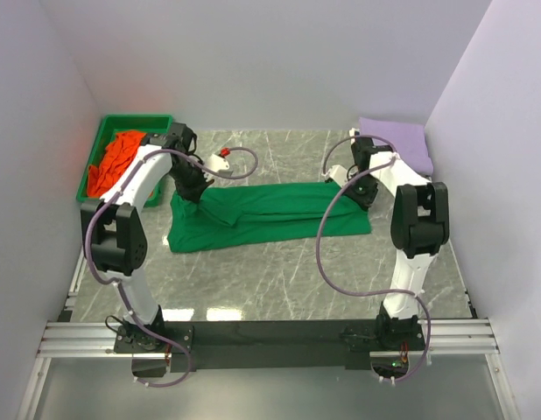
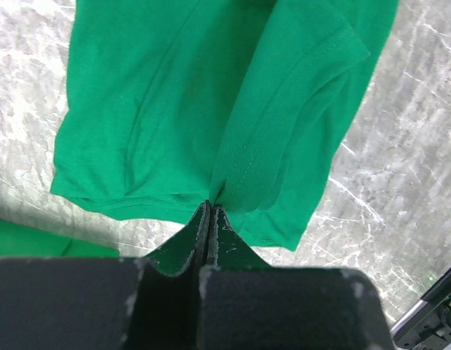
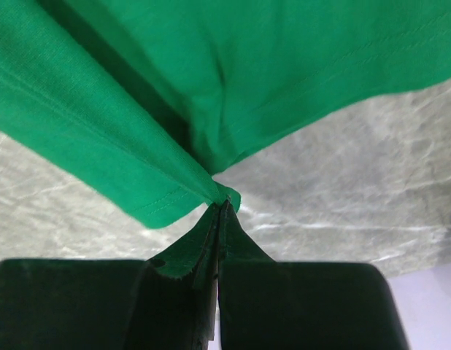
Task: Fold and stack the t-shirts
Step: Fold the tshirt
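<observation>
The bright green t-shirt (image 1: 270, 214) lies stretched across the middle of the marble table, partly folded lengthwise. My left gripper (image 1: 190, 188) is shut on its left end, pinching a sleeve and hem edge (image 2: 211, 200). My right gripper (image 1: 365, 194) is shut on its right end, pinching a hemmed corner (image 3: 224, 197). An orange t-shirt (image 1: 117, 157) lies crumpled in the green plastic tray (image 1: 100, 140) at the back left. A folded lavender t-shirt (image 1: 397, 140) lies at the back right.
A small white and red object (image 1: 221, 160) on my left wrist is a cable fitting, part of the arm. White walls close in the left, back and right sides. A metal rail (image 1: 270, 337) runs along the near edge by the arm bases.
</observation>
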